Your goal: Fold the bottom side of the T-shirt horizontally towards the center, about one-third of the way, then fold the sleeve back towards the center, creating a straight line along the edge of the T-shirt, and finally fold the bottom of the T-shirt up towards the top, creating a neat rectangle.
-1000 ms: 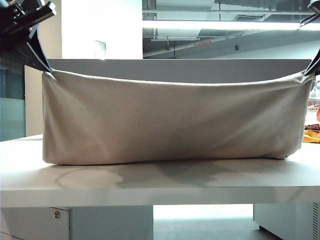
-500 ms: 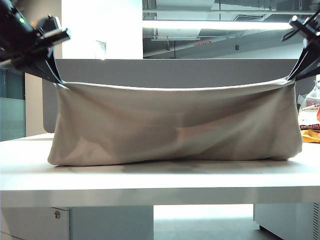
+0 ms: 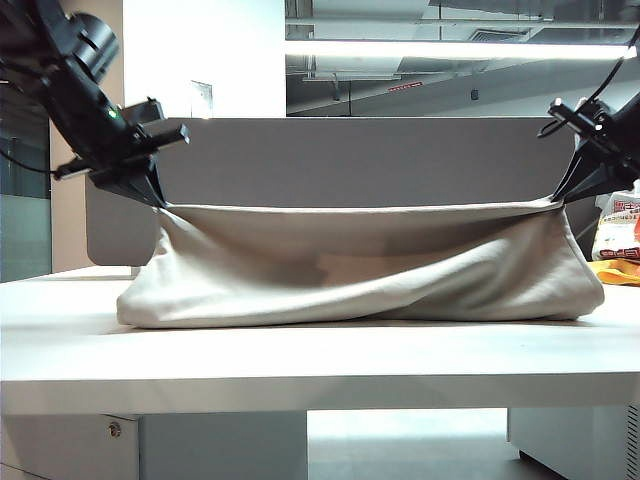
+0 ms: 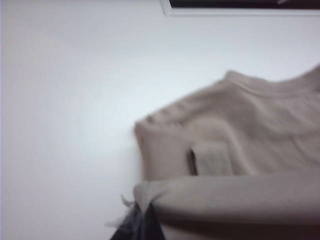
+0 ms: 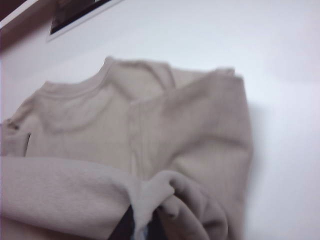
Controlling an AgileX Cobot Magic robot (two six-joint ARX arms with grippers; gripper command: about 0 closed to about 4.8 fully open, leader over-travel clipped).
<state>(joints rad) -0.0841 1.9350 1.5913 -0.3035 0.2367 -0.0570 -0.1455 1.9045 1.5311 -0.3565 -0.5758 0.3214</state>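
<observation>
Where jaws clamp T-shirt (image 3: pixel 360 270): two corners of its lifted edge

no readable text, bag (image 3: pixel 618 225) print too small

T-shirt (image 3: pixel 360 275) hangs between left gripper (image 3: pixel 155 195) and right gripper (image 3: pixel 560 195), its lower part resting on table (image 3: pixel 300 350).

T-shirt (image 3: pixel 360 270): one, beige, its long edge lifted at both corners
Hands: two, the left hand (image 3: pixel 155 200) and the right hand (image 3: pixel 558 197), each clamped on a corner of the shirt
Worktop (image 3: pixel 300 355): one, white
Printed bag (image 3: pixel 620 225): one
Orange-yellow cloth (image 3: pixel 618 272): one
</observation>
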